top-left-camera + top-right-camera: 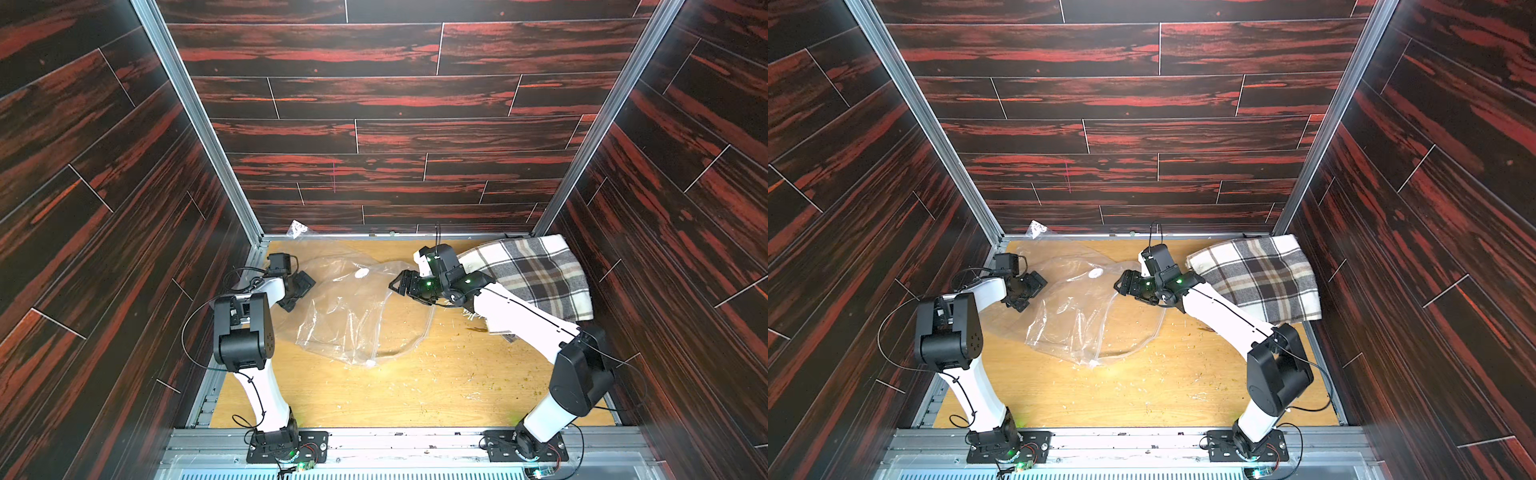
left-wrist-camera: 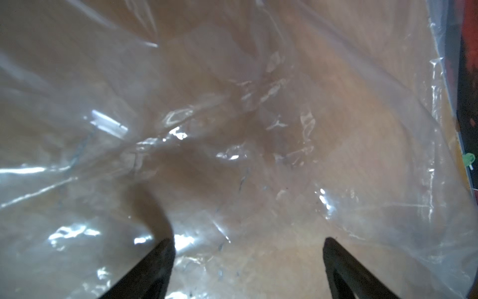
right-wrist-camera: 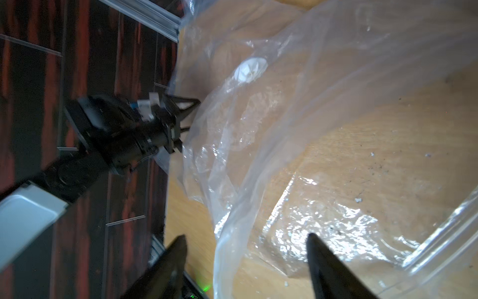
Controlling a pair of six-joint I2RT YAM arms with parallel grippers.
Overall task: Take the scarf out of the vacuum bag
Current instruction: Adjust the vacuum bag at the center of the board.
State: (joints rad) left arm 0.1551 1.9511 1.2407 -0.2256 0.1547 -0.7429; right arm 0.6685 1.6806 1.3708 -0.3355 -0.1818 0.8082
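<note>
The scarf (image 1: 536,278) (image 1: 1262,278), a cream, grey and brown plaid cloth, lies folded at the back right of the table, outside the vacuum bag. The vacuum bag (image 1: 345,307) (image 1: 1075,316) lies crumpled and see-through in the middle, its round white valve (image 1: 360,273) (image 3: 250,68) facing up. My left gripper (image 1: 297,291) (image 2: 247,242) is open over the bag's left edge, with plastic under its tips. My right gripper (image 1: 395,284) (image 3: 247,236) hovers at the bag's back right edge. Its jaws stand apart, with a fold of the bag's rim between them.
The bag's white slider clip (image 1: 370,362) lies at its near edge. The bag's far corner reaches up into the back left corner. Dark wood-look walls close in three sides. Crumbs dot the wooden table (image 1: 436,386).
</note>
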